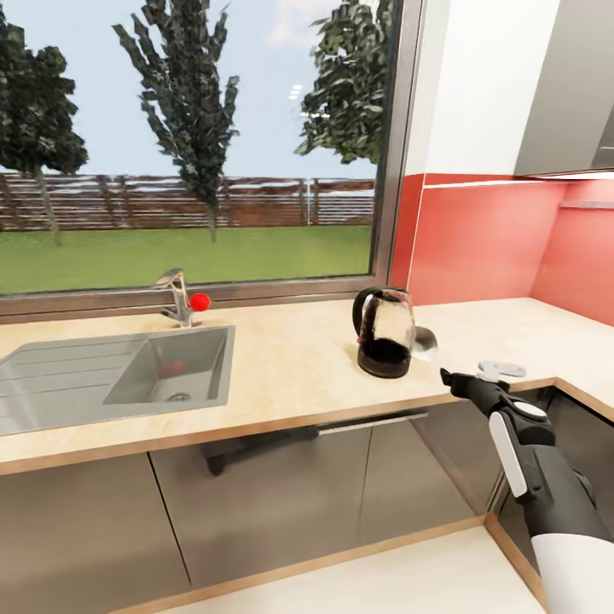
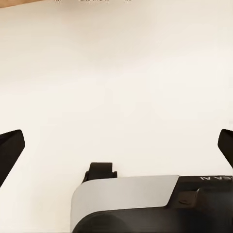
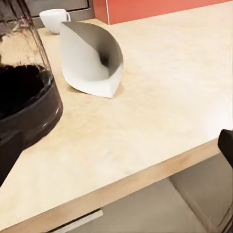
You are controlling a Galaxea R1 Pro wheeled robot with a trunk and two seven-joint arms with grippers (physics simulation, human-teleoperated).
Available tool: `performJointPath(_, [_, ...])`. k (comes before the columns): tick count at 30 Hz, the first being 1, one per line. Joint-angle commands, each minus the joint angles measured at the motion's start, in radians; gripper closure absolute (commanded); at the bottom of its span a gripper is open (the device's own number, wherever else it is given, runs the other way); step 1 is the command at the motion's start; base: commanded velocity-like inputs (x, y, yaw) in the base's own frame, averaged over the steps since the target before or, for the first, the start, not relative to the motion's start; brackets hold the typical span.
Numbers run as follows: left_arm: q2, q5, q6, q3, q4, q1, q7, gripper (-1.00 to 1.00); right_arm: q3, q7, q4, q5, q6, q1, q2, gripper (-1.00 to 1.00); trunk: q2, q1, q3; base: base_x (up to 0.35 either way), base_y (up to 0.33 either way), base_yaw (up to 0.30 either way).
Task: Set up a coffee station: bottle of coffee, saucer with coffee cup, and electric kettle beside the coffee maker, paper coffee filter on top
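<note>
The electric kettle [image 1: 385, 331] and paper coffee filter [image 3: 91, 60] sit just ahead of the right pincer [image 1: 449, 379], spread wide, empty, at the tabletop [image 1: 290, 367] edge.

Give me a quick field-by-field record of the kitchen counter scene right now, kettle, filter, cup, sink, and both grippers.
electric kettle: upright on the countertop, right of the sink
paper coffee filter: lying on its side beside the kettle
coffee cup: on the counter beyond the filter
right gripper: open, at the counter's front edge near the kettle
left gripper: open, facing a plain pale surface
</note>
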Motion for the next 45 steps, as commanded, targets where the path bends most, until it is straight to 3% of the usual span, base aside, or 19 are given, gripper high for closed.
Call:
performJointPath(1, [0.000, 0.000, -0.001, 0.001, -0.001, 0.000, 0.000, -1.00, 0.001, -0.001, -0.001, -0.008, 0.005, -0.001, 0.000, -1.00, 0.000, 0.000, -0.001, 0.127, -0.037, 0.000])
performJointPath(40, [-0.001, 0.001, -0.002, 0.007, 0.003, 0.000, 0.001, -1.00, 0.001, -0.001, -0.002, -0.009, 0.003, 0.002, 0.001, -1.00, 0.000, 0.000, -0.001, 0.124, -0.058, 0.000])
performJointPath(42, [-0.001, 0.013, -0.003, 0.007, 0.003, 0.000, 0.001, -1.00, 0.001, -0.001, -0.002, -0.009, 0.003, 0.002, 0.001, -1.00, 0.000, 0.000, -0.001, 0.095, -0.002, 0.000])
performJointPath(45, [-0.001, 0.065, -0.003, 0.008, 0.004, 0.000, 0.000, -1.00, 0.001, -0.001, -0.002, -0.009, 0.004, 0.002, 0.001, -1.00, 0.000, 0.000, -0.001, 0.034, -0.001, 0.000])
